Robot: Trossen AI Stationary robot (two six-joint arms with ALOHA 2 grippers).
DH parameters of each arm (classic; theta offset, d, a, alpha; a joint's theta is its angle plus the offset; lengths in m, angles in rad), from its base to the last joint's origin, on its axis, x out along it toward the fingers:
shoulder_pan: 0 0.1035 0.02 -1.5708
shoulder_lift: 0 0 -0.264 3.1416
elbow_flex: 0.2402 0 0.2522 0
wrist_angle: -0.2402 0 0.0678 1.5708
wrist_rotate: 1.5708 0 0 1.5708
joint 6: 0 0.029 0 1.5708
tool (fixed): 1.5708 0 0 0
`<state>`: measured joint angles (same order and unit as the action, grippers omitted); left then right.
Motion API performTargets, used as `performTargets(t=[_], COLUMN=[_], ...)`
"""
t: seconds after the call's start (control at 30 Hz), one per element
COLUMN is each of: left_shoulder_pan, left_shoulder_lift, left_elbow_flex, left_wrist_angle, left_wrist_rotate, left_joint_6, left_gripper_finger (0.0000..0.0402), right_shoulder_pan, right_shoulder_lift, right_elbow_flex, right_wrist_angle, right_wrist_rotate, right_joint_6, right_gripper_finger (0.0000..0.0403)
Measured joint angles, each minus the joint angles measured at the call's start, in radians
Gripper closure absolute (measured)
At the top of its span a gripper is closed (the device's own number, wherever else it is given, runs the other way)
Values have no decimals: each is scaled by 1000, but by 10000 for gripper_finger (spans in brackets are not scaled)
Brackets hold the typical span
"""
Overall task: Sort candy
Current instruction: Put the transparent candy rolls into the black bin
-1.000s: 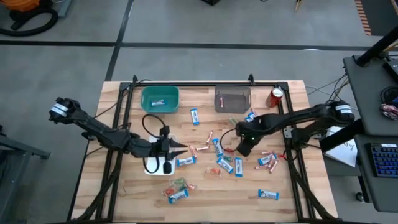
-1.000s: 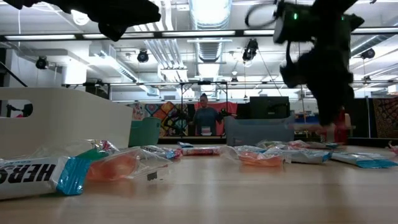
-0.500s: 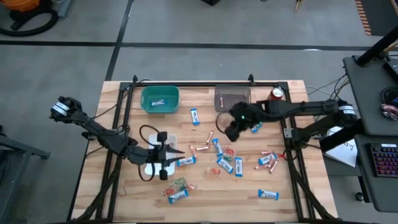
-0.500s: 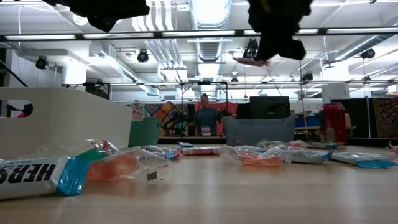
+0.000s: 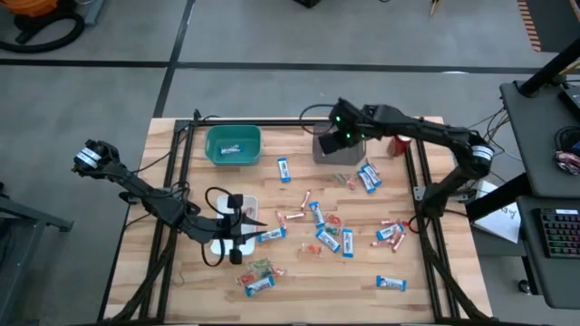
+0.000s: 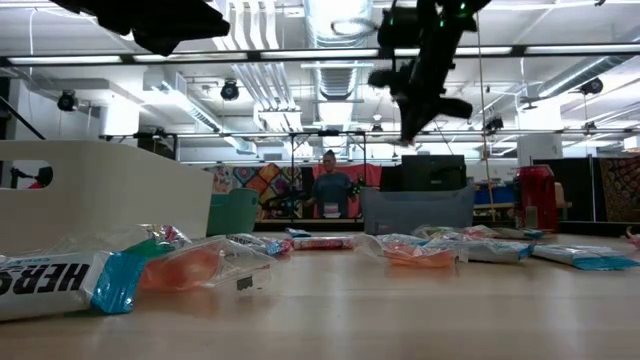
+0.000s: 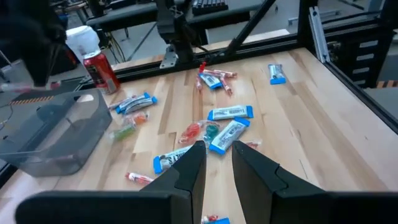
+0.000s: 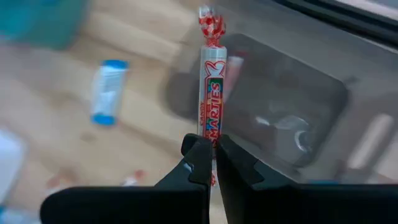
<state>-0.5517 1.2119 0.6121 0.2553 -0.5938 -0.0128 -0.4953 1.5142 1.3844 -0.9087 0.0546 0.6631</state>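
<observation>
Wrapped candy lies scattered over the wooden table's middle and right [image 5: 326, 226]: blue-and-white bars [image 5: 391, 283], slim pink sticks and small orange and green pieces. My right gripper [image 8: 213, 146] hangs over the grey bin [image 5: 340, 145] at the far edge, shut on a roll of Smarties [image 8: 210, 93]. My left gripper [image 5: 258, 224] hovers open above the white tray [image 5: 227, 241] left of the pile. In the left wrist view its fingers [image 7: 186, 171] point at the candy and touch nothing. The teal bin [image 5: 233, 143] holds one blue bar. My right gripper pinches the Smarties roll between its two fingers at the roll's near end [image 8: 211, 134]. The roll runs straight on from the fingertips, along the fingers, its red twisted end [image 8: 210, 22] farthest out. It is lifted clear, above the grey bin's opening [image 8: 280, 106].
A red soda can [image 5: 401, 138] stands at the far right corner beside the grey bin, partly behind my right arm. Black frame rails run along the table's left, right and far edges. A person stands in the room beyond the table [image 6: 329, 190].
My right gripper has risen from the candy pile at the table's middle and swung toward the far edge, carrying the Smarties roll until it hangs above the grey bin. My left gripper has stayed over the white tray.
</observation>
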Motion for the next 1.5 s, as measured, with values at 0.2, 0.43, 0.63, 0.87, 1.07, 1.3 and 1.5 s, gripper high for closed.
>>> performTargets(t=[0.2, 0.43, 0.63, 0.87, 1.07, 1.3, 1.5], left_shoulder_pan=[-9, -9, -5, -3, -3, -3, -3], left_shoulder_lift=[2, 2, 1, 1, 0, -1, -53], left_elbow_flex=[0, 0, 16, 16, 40, 40, 11], left_wrist_angle=[-38, -33, -28, 1, 6, 5, 7], left_wrist_rotate=[1, 1, 0, -14, -60, -60, -60], left_joint_6=[-4, 49, 156, 285, 344, 354, 346], left_gripper_finger=[338, 338, 338, 338, 338, 338, 338], right_shoulder_pan=[-79, -101, -109, -108, -108, -100, -91], right_shoulder_lift=[72, 129, 152, 174, 176, 194, 253], right_elbow_flex=[0, -1, -1, -2, -4, -10, -11], right_wrist_angle=[-22, -32, -80, -140, -140, -133, -128], right_wrist_rotate=[1, 0, 88, 140, 156, 209, 209], right_joint_6=[28, 58, 138, 170, 183, 211, 209], right_gripper_finger=[390, 390, 390, 391, 391, 391, 391])
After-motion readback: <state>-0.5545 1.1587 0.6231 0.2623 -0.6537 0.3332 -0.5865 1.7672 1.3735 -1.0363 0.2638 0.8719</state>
